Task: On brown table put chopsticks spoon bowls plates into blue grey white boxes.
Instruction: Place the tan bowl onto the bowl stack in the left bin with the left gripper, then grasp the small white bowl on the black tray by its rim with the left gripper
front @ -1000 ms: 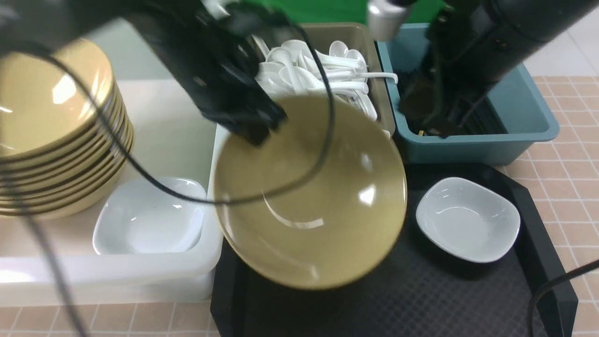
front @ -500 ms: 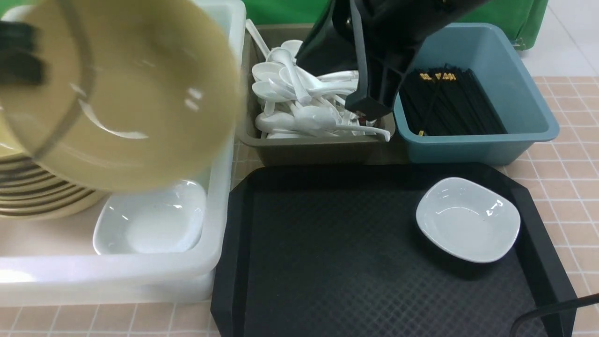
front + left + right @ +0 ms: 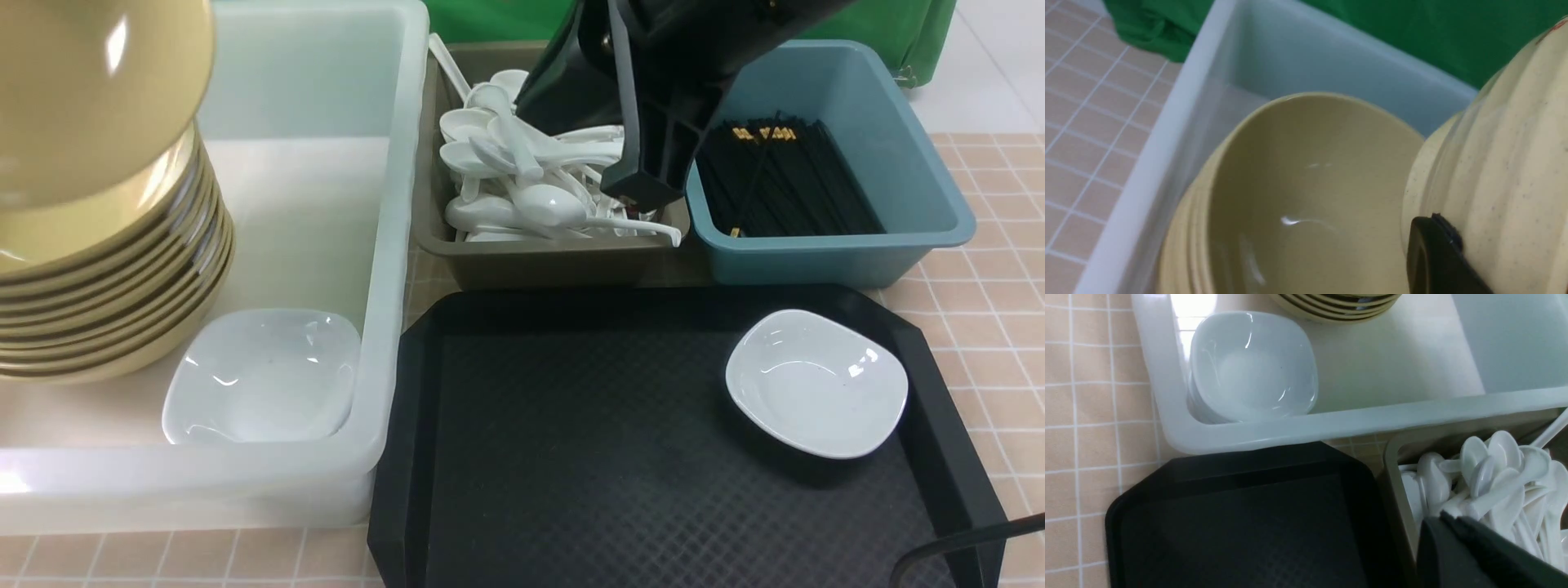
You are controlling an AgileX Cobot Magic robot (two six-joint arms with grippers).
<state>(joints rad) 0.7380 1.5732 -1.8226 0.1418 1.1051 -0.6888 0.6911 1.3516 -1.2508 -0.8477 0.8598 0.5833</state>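
My left gripper (image 3: 1447, 234) is shut on a yellow bowl (image 3: 90, 90); one black finger (image 3: 1431, 257) presses on its outer wall (image 3: 1498, 155). The bowl hangs tilted over the stack of yellow bowls (image 3: 106, 278) in the white box (image 3: 392, 245). A white plate (image 3: 816, 384) lies on the black tray (image 3: 571, 457). Stacked white plates (image 3: 261, 376) sit in the white box's near corner. My right gripper (image 3: 645, 184) is shut and empty over the spoons (image 3: 522, 175) in the grey box (image 3: 539, 261). Chopsticks (image 3: 784, 175) lie in the blue box (image 3: 922, 188).
The brown table (image 3: 996, 310) shows to the right of the tray and along the front edge. A black cable (image 3: 955, 543) crosses the tray's near right corner. A green cloth (image 3: 506, 20) hangs behind the boxes.
The held yellow bowl has swung from above the tray leftward and up, over the bowl stack. The right gripper went from the blue box to above the spoons, then stayed.
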